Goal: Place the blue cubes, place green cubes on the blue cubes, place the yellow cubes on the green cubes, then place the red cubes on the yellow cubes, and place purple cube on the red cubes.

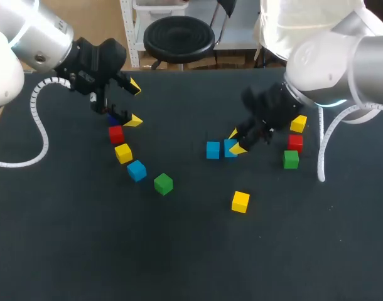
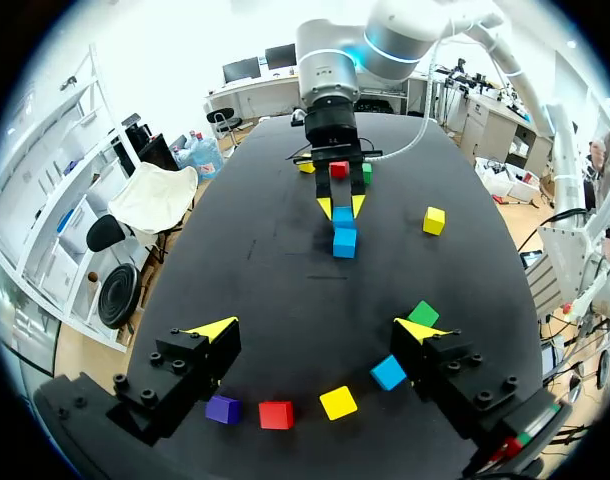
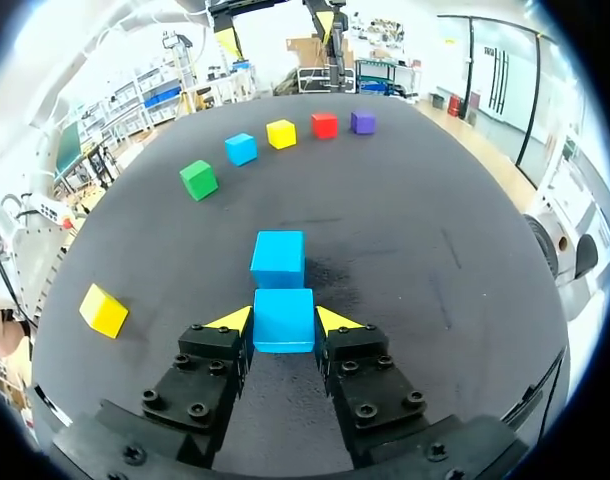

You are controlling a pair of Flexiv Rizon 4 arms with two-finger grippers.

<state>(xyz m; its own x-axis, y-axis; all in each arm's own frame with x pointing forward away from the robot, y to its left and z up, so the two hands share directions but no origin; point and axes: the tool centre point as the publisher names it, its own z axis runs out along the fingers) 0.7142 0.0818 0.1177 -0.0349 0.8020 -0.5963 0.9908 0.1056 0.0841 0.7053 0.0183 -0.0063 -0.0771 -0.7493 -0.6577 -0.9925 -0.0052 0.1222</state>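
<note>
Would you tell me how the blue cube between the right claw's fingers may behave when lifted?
The blue cube looks rigid and flat-sided, so the right claw should probably grip it squarely. It seems small, likely light. Pushed, it would likely slide, not roll, and nudge the second blue cube ahead.

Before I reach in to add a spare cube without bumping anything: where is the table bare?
Bare: the table's near strip, this side of the row's green cube and the lone yellow cube; also between that row and the blue cubes. Crowded: around the right gripper.
</note>
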